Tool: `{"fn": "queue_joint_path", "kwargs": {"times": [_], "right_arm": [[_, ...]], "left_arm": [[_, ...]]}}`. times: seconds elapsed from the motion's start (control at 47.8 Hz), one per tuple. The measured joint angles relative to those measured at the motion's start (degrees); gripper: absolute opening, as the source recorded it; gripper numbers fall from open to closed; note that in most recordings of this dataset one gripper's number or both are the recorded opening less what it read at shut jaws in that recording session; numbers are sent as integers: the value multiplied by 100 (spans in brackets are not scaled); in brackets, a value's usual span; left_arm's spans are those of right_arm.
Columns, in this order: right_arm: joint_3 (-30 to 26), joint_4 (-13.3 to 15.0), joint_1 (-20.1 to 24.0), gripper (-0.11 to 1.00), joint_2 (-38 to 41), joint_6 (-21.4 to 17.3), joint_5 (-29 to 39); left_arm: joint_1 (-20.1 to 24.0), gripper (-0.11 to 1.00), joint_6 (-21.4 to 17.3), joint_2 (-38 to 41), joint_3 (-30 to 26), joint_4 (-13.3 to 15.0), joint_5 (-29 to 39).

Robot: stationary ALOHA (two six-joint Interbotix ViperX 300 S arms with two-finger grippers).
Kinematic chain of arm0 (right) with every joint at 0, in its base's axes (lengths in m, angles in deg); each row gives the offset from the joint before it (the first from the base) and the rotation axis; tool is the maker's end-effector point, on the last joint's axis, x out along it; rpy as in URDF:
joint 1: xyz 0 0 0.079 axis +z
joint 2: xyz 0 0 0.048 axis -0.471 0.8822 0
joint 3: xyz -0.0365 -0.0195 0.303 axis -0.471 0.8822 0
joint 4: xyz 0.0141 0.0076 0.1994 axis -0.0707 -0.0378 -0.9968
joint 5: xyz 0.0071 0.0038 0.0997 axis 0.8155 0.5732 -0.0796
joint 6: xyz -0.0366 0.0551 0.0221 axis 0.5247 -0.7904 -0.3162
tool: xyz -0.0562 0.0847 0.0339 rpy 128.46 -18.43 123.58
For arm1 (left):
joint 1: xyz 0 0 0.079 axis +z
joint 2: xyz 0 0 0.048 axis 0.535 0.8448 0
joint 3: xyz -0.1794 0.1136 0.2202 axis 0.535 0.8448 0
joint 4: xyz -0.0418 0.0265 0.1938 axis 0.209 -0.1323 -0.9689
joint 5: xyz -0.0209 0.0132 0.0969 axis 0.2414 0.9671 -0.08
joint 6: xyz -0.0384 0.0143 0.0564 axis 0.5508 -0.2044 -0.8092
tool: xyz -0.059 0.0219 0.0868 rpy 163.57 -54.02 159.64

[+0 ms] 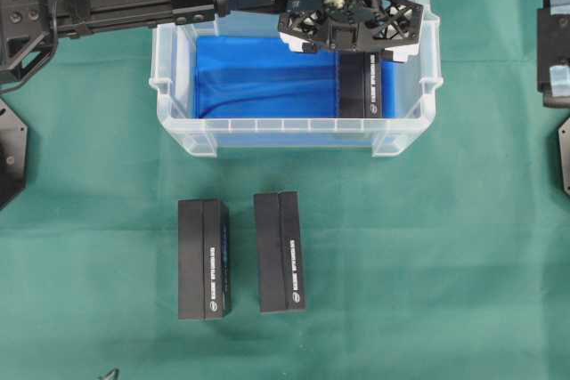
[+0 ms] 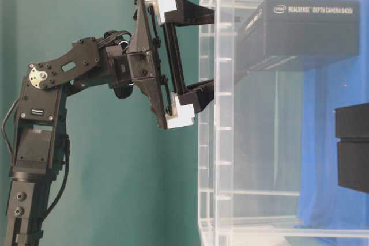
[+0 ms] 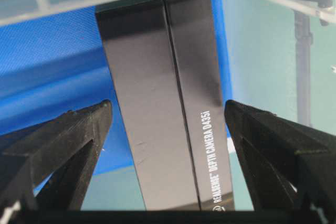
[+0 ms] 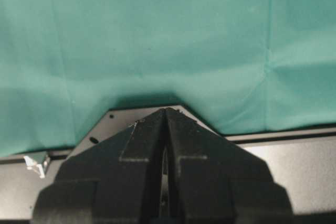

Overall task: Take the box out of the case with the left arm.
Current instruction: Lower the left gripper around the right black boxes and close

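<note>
1. Left gripper [image 3: 168, 124] is spread wide, one finger [image 3: 73, 135] on each side of the box [image 3: 163, 103], not touching it.
2. That box stands inside the case [image 1: 178, 126], at the right end, on the blue lining [image 1: 258, 77].
3. Two more black boxes [image 1: 203, 258] sit side by side on the green cloth [image 1: 427, 255] in front of the case.
4. Right gripper [image 4: 166, 129] is pinched together, holding nothing, parked over its base plate [image 4: 294, 166].

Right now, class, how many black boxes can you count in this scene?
3. One box stands inside the case, between the left gripper's open jaws; two boxes lie side by side on the green cloth.
</note>
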Motion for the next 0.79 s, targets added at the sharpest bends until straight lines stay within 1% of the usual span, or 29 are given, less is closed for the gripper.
{"fn": "queue_joint_path", "kwargs": {"times": [0.335, 0.795], "right_arm": [[0, 0, -9, 1, 0, 0, 0], [26, -9, 0, 1, -9, 0, 0]], "left_arm": [[0, 88, 105, 0, 316, 9, -264], [-9, 88, 193, 158, 404, 35, -369]]}}
